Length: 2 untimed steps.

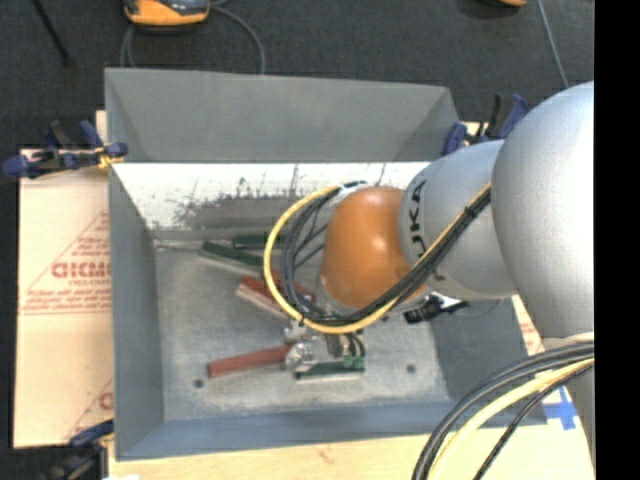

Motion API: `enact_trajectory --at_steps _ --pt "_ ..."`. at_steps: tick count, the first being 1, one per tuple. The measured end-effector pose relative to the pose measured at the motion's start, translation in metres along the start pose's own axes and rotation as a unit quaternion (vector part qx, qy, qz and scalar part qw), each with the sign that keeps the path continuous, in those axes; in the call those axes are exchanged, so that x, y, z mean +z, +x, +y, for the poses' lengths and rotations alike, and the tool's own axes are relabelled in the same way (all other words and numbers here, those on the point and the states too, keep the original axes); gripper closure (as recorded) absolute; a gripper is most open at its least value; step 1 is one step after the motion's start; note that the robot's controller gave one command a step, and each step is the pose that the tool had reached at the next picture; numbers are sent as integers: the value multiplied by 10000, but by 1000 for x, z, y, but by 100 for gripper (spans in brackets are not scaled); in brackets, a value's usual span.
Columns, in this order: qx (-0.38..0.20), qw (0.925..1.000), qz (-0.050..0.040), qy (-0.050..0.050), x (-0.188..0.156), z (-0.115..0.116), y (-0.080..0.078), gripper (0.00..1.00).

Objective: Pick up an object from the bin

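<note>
The gripper (318, 353) was held low over a green piece (340, 367) beside a reddish stick (245, 361), near in the bin (135, 298), presumably for picking; its closure could not be told.

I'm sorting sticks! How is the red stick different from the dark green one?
The red stick is reddish-brown; the green stick is dark green. The red stick lies near the front; the green stick lies near the back, one end hidden behind the arm's cables. Both are long, thin and lie flat.
</note>
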State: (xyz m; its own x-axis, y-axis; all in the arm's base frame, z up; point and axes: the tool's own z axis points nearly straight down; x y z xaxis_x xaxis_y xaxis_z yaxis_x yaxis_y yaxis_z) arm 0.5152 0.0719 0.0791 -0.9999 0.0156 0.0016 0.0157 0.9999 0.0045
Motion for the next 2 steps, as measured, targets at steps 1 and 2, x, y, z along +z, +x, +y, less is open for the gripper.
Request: enact_trajectory --at_steps 1,2 --pt "3 10000 2 0 0 0 0 100" --pt "78 10000 -60 13 -193 1 3 100"
